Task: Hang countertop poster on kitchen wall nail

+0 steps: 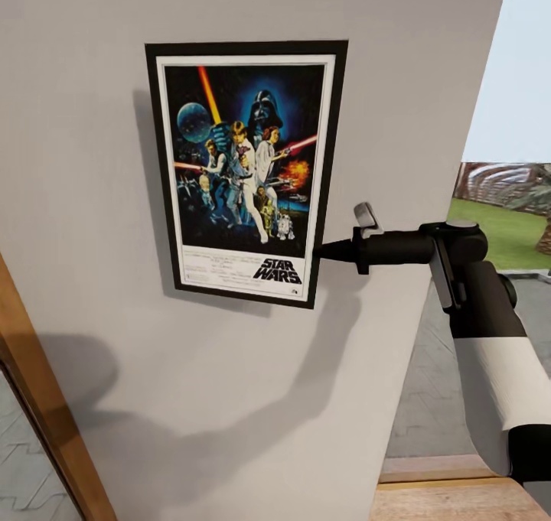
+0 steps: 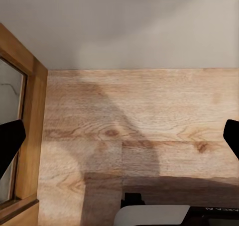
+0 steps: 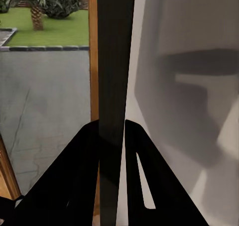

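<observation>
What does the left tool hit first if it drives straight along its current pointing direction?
Probably the light wood plank floor: the left tool, jaws open and empty, points at it, nothing between. Depth unclear.

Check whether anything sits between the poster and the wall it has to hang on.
Nothing visible does. The poster is held flat near the light-grey wall by the right gripper, which pinches its right edge; only its shadow lies between. The nail itself cannot be made out.

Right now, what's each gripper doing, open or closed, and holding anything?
Left gripper: open, holding nothing.
Right gripper: closed on the poster, at its right edge.
</observation>
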### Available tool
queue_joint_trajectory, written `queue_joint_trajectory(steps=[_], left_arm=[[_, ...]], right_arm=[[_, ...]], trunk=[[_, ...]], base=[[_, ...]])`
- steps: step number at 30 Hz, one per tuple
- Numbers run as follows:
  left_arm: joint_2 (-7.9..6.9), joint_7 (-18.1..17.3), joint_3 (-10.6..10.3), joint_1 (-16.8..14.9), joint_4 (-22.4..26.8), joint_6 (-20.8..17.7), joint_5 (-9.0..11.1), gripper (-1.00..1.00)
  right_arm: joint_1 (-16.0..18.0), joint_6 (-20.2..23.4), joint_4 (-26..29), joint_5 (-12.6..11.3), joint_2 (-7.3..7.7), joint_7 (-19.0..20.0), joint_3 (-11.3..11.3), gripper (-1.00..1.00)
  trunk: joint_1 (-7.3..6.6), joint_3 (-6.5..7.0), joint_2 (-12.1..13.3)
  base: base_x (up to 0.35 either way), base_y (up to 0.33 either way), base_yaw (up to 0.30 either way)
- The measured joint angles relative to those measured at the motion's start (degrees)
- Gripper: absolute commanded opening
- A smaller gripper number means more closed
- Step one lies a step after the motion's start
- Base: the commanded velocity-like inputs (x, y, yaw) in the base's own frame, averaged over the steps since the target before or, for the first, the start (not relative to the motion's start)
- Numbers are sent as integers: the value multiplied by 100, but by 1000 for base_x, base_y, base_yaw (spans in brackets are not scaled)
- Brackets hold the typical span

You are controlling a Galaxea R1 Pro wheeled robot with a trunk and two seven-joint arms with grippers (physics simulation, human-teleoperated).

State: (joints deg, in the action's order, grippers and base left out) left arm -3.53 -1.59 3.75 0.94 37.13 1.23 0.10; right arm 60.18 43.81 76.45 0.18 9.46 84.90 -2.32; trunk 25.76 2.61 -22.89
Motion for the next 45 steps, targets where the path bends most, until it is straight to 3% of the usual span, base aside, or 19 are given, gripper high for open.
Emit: queue_joint_trajectory(steps=[45], left_arm=[[0,0,0,0,0,0,6,100]], right_arm=[[-61,-18,-21,48,0,-11,-1,-100]], trunk=[[0,0,0]], base=[[0,24,0]])
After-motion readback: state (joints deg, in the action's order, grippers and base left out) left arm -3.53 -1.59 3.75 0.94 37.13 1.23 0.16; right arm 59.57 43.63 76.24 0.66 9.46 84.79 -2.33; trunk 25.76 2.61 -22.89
